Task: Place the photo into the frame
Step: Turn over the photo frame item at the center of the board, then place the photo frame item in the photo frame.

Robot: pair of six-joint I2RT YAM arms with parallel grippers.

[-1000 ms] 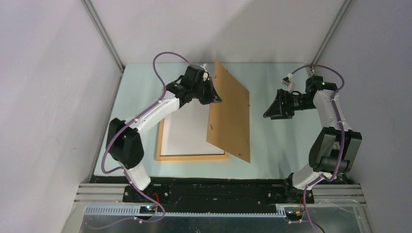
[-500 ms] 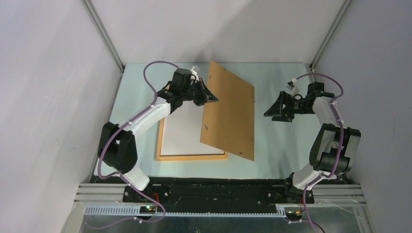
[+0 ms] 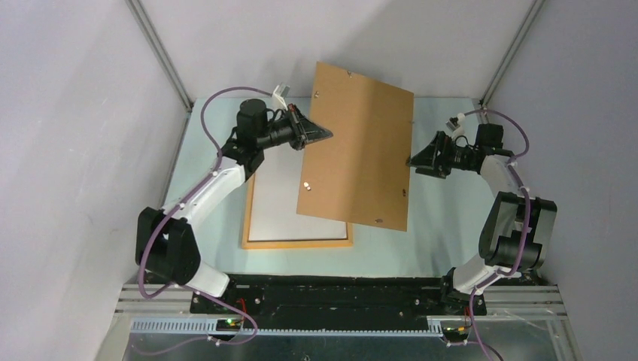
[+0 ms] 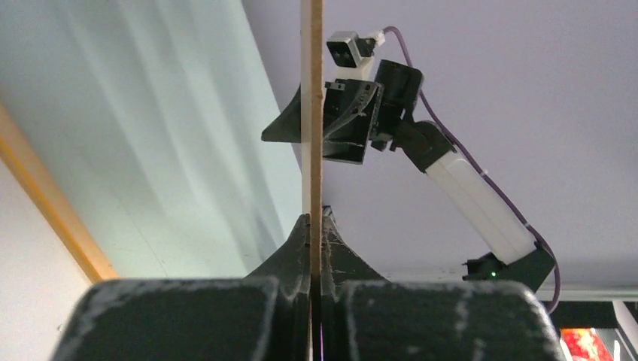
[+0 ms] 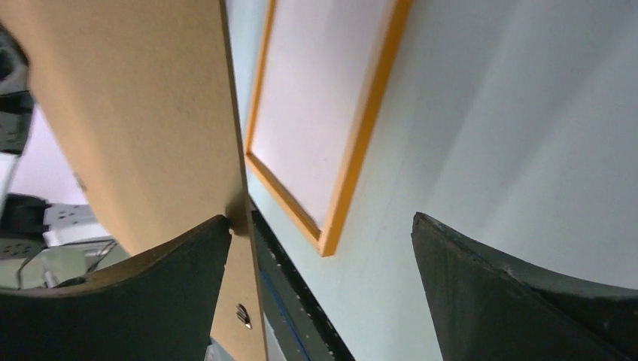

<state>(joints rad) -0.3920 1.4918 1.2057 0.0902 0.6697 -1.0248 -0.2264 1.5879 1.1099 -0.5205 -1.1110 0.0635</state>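
Observation:
My left gripper [image 3: 323, 135] is shut on the left edge of the plain brown backing board [image 3: 357, 147] and holds it tilted in the air above the table. In the left wrist view the board [image 4: 311, 113] runs edge-on between my shut fingers. The light-orange frame [image 3: 297, 243] lies flat on the table under the board, with a white sheet [image 3: 278, 203] inside it. No colour print shows. My right gripper [image 3: 421, 160] is open at the board's right edge. In the right wrist view one finger [image 5: 150, 286] is against the board [image 5: 128, 113], with the frame [image 5: 361, 143] beyond.
The pale green table mat [image 3: 444, 226] is bordered by grey walls at the left, back and right. The black base rail [image 3: 338, 289] runs along the near edge. The raised board hides the frame's right side from above.
My left gripper has lifted the backing board higher and swung it to a flatter tilt. My right gripper has moved a little towards the back wall and is now at the board's right edge.

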